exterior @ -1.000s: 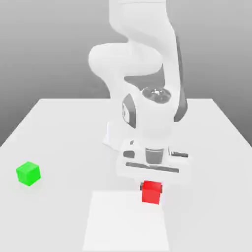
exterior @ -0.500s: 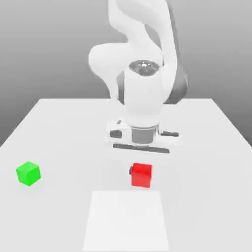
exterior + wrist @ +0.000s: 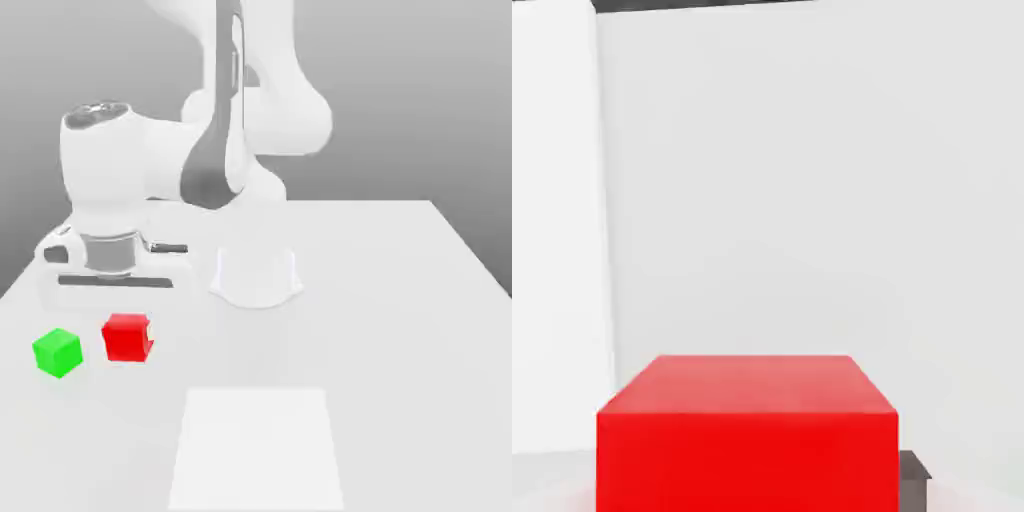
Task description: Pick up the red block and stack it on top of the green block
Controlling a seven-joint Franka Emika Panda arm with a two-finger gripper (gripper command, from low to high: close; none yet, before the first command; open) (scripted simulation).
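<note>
Fingers (image 3: 128, 335) clamped on the red block (image 3: 126, 338), holding it clear of the desk (image 3: 400, 300). In the hand view the red block (image 3: 748, 432) sits square between my fingers, one dark pad (image 3: 914, 478) peeking out at its side.

Key relation: the green block (image 3: 57, 352) sits on the desk just beside the red one, toward the exterior view's left and slightly nearer the camera. The two read as apart, not touching. The red block's underside looks roughly level with or a bit above the green block's top, though I can't tell that exactly from this angle.

Both are cubes, so no long axis to align. What matters is squaring faces: red and green look turned a little differently from each other in the exterior view, so a small wrist twist may be needed before setting down.

Judgement: pickup done, carry nearly done. Next move calls for a short shift toward the exterior view's left until red is centred over green, then a straight lowering and release.

Risk: coming in too low and clipping green's edge sideways, shoving it off.

A paler rectangle (image 3: 257, 448) is marked on the desk nearer the camera. No brands, labels or writing readable anywhere.
</note>
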